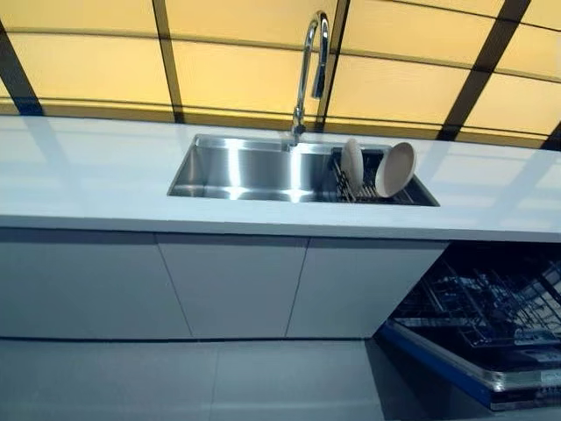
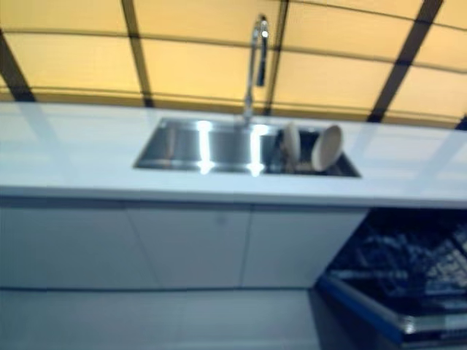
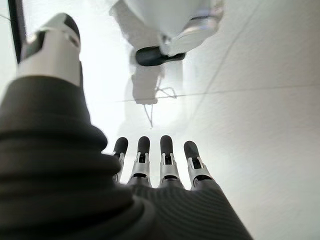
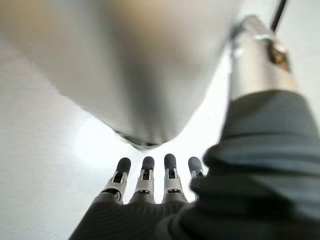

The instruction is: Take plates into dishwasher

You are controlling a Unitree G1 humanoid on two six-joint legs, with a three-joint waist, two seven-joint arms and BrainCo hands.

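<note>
You see a white counter (image 1: pixel 96 175) running across the head views, with a steel sink (image 1: pixel 237 168) set into it and a tall curved tap (image 1: pixel 308 66) standing at the sink's back edge. At the right end of the sink sits a dark wire rack (image 1: pixel 351 186), and two pale plates stand in it on edge. The left plate (image 1: pixel 351 161) is nearly upright and turned edge-on to you; the right plate (image 1: pixel 395 168) leans to the right and shows you its face. The two are just beside each other in the rack, and whether they touch is not clear. Below the counter, white cabinet doors (image 1: pixel 232 285) fill the front, and to the lower right the dishwasher (image 1: pixel 478 320) stands open, its dark wire basket (image 1: pixel 491 303) drawn out over the floor with a blue strip along its near edge. The plates are well apart from it, up in the sink.

Neither hand shows in the head views. In the left wrist view your left hand (image 3: pixel 150 170) hangs with its fingers (image 3: pixel 167 150) straight and side by side, thumb (image 3: pixel 52 42) apart, holding nothing. In the right wrist view your right hand (image 4: pixel 150 182) is the same: fingers (image 4: pixel 170 170) straight in a row, thumb (image 4: pixel 257 55) off to the side, empty, with a large blurred pale shape and pale floor beyond
</note>
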